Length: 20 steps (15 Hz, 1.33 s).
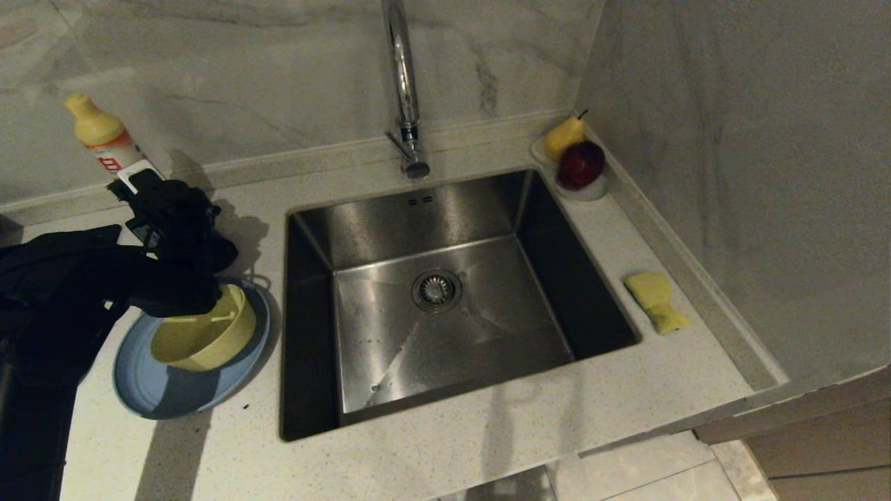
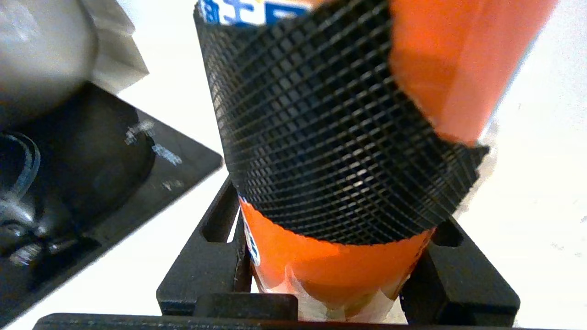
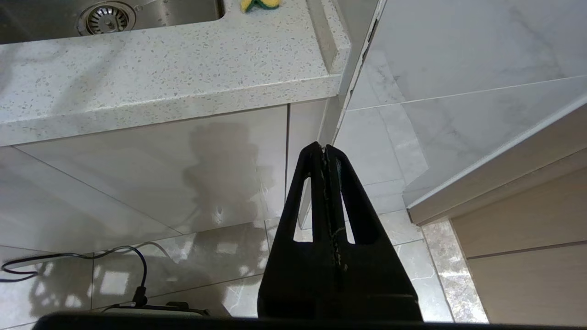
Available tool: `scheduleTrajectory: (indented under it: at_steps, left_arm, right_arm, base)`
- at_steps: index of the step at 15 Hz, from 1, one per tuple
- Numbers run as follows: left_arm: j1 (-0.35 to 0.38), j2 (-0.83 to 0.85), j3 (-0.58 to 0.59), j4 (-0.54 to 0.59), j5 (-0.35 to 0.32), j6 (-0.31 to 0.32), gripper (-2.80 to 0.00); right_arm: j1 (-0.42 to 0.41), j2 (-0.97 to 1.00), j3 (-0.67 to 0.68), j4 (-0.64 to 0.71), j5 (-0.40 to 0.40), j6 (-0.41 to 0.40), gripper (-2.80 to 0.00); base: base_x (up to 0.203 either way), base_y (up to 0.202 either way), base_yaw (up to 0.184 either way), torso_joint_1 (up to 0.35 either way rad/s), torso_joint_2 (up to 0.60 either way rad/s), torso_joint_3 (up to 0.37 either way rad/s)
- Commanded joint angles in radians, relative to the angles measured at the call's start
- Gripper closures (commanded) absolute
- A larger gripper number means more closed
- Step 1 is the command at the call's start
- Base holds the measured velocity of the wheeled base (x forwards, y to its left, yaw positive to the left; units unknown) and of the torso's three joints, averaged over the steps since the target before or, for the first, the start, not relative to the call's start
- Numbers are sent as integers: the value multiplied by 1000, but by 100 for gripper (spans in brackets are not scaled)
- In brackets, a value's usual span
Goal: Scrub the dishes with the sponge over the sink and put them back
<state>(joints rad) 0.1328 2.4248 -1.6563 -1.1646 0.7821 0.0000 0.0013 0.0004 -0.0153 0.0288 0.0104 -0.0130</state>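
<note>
At the left end of the surface (image 1: 431, 459), beside the sink (image 1: 445, 292), the left pincer (image 1: 150, 184) is clamped around a detergent bottle (image 1: 104, 139). From the head view, the black arm reaches in from the left edge and covers the bottle's lower half; the bottle's yellow cap and white-and-orange label rise above it, close to the back wall. From the left wrist view, the bottle's orange label (image 2: 321, 261) sits between the two black fingers (image 2: 321, 137), a black mesh band wrapped across it.

Just in front of the arm, a pale-yellow bowl (image 1: 205, 334) rests tilted on a wide slate-blue plate (image 1: 160, 390), which lies flat near the sink's left rim. The arm overlaps the bowl's upper edge in the head view; whether it touches cannot be told.

The steel sink fills the middle of the surface, with a round drain (image 1: 436, 289) in its floor and a tall chrome tap (image 1: 404, 83) at its back edge. The sponge (image 1: 656, 300), yellow and pinched at one end, lies on the surface to the right of the sink, near the side wall. At the back right corner, a yellow pear (image 1: 562, 136) and a red apple (image 1: 581, 165) sit on a small white dish (image 1: 592, 191).

The right pincer (image 3: 324, 151) hangs out past the surface's front edge, its fingers pressed together and holding nothing, pointing toward the tiled floor (image 3: 137, 275) and cabinet front.
</note>
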Motion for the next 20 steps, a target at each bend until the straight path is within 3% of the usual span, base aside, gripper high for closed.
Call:
scheduleTrajectory:
  at_steps: [1, 11, 20]
  left_arm:
    - [1, 19, -31, -3, 5, 1, 0]
    - [4, -44, -43, 12, 3, 8, 0]
    - [2, 7, -149, 167, -6, -23, 0]
  right_arm:
    - [0, -2, 0, 0, 0, -1, 0]
    - [0, -2, 0, 0, 0, -1, 0]
    - [0, -2, 0, 0, 0, -1, 0]
  base:
    - [0, 0, 0, 0, 0, 0]
    - [0, 0, 0, 0, 0, 0]
    - [0, 0, 0, 0, 0, 0]
